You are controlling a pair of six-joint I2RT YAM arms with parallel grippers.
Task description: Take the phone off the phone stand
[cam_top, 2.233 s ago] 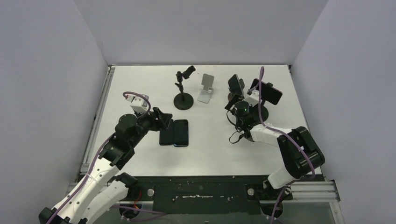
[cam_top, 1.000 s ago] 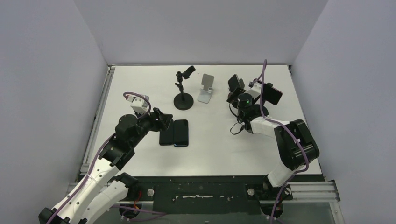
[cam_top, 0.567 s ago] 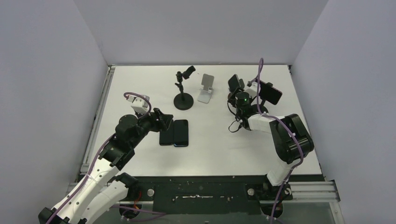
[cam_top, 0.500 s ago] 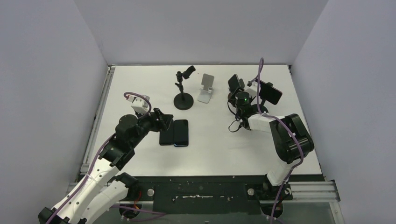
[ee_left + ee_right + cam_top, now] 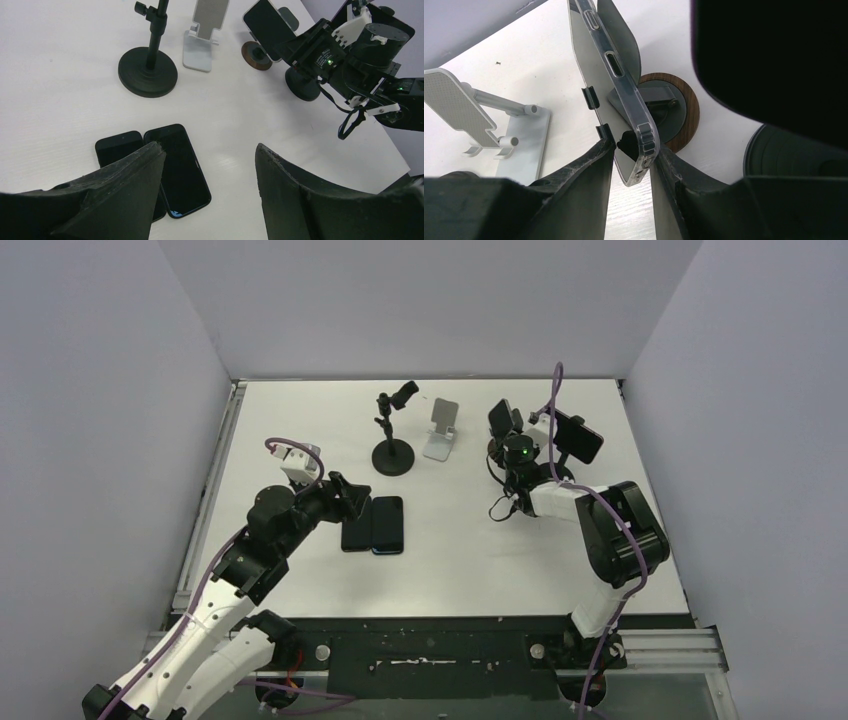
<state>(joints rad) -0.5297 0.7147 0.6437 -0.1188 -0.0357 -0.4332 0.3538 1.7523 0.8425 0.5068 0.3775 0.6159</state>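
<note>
On the grey-walled white table (image 5: pixel 450 570), the phone (image 5: pixel 619 85) at one o'clock is being clamped by the right gripper (image 5: pixel 630 150); the left gripper (image 5: pixel 207 155) is spread.

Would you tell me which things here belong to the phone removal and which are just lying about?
In the job: clear-cased phone, its wooden-base stand, right end effector around the phone's lower end.
Lying about: two flat phones, black pole stand, white stand, second mounted phone, left end effector.
</note>
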